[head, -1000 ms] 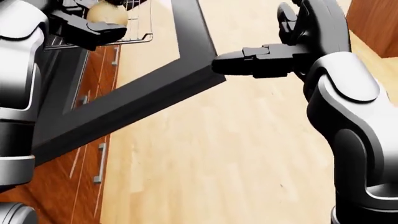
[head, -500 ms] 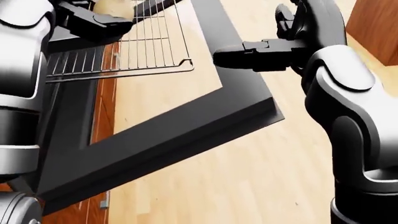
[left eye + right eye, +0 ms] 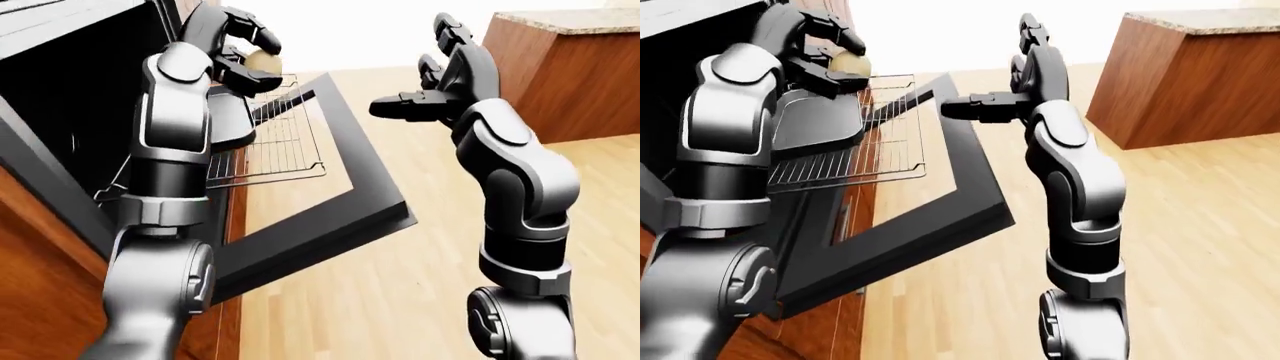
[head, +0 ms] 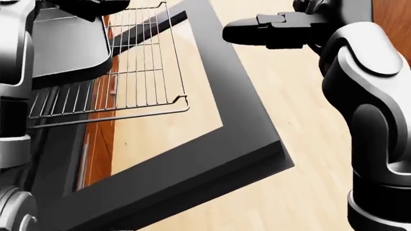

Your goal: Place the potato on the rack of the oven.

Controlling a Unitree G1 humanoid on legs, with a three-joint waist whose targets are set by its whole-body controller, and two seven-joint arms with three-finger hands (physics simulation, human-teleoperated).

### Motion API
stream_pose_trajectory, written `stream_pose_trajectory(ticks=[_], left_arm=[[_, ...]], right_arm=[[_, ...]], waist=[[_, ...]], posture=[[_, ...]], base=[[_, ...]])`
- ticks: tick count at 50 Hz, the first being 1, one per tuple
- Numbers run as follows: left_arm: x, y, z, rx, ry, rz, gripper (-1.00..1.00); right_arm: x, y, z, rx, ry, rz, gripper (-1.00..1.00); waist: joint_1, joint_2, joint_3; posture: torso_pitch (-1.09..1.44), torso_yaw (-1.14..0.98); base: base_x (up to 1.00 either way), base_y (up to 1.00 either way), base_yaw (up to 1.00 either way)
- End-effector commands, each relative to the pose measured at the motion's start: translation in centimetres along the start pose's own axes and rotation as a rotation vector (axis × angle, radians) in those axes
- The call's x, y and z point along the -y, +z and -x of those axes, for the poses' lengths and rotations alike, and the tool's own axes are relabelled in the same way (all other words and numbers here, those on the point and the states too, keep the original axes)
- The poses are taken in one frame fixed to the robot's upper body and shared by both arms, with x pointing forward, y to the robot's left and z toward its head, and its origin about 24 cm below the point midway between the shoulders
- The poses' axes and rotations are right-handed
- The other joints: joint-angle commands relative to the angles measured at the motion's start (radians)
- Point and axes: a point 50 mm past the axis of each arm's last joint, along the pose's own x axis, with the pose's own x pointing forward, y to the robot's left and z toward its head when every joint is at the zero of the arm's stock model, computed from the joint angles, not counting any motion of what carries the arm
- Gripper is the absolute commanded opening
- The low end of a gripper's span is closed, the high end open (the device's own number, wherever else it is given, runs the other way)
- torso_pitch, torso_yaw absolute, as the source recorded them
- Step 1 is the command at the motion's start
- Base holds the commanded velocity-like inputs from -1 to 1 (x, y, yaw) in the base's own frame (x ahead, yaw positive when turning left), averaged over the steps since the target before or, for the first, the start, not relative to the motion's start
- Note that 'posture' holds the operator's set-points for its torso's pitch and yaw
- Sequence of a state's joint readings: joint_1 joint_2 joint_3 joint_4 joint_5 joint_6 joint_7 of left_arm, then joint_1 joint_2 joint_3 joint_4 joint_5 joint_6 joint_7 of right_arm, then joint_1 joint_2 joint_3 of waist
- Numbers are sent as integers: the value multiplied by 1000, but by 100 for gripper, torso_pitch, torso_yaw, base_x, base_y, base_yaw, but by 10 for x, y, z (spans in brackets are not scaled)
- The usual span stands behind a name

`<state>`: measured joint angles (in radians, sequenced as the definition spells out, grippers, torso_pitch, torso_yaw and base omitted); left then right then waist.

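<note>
Cam dipped; L fingers (image 3: 825,56) grip potato (image 3: 848,64) over rack (image 3: 270,146), R fingers (image 3: 395,106) wide.

Bright, even, flat light fills all three views, sharp but for blur in the head view, mostly at the left arm and hand. The white background at twelve o'clock is blown out. Soft highlights sheen the arm shells; the oven cavity (image 3: 70,112) at nine o'clock stays dark. Shadows on the floor (image 3: 420,285) are faint.

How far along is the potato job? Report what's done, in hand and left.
Done: the oven door hangs open and the rack is pulled out over it. In hand: the left hand grips the potato above the rack's inner end, beside a dark tray. The right hand is open and empty. Left: set the potato down and release it.
</note>
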<state>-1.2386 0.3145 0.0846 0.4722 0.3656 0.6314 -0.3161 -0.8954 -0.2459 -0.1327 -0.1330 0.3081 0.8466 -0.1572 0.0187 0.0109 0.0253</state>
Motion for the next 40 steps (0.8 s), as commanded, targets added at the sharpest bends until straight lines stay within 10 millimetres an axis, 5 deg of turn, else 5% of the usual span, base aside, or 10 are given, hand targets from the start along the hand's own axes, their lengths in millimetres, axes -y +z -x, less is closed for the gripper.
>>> stream_pose_trajectory(ticks=[1,5,7,8,9,11,18,20,29,40], left_arm=[[-2,24,4,93,10,-14,-42],[-2,24,3,94,8,-14,-42],[-1,23,3,93,7,-13,-42],[-1,23,3,92,7,-13,-42],[-1,23,2,92,7,-14,-43],[0,22,3,92,7,-13,-43],[0,22,3,91,7,-13,-42],[-1,22,4,90,8,-13,-42],[0,21,3,89,7,-15,-42],[-2,23,1,87,7,-18,-42]], right_arm=[[7,17,2,71,-27,0,100],[7,16,2,70,-27,-1,100],[6,16,2,70,-27,0,100],[6,17,2,70,-26,0,100],[6,16,2,70,-26,0,100],[6,16,3,69,-26,-1,100],[7,14,4,64,-34,-4,100],[7,13,3,66,-35,-6,100],[10,12,3,52,-51,-3,100],[11,17,4,64,-51,13,100]], waist=[[-13,16,-14],[1,-38,-5],[3,-96,-19],[-9,-55,-10],[-1,-84,-6],[-12,-75,-7],[-24,0,18],[-33,34,-10],[-14,-27,-16],[16,-27,-20]], posture=[[0,0],[0,0],[0,0],[0,0],[0,0],[0,0],[0,0],[0,0],[0,0],[0,0]], base=[[23,0,0],[23,0,0],[23,0,0],[23,0,0],[23,0,0],[23,0,0],[20,0,0],[0,0,0],[0,0,0],[0,0,14]])
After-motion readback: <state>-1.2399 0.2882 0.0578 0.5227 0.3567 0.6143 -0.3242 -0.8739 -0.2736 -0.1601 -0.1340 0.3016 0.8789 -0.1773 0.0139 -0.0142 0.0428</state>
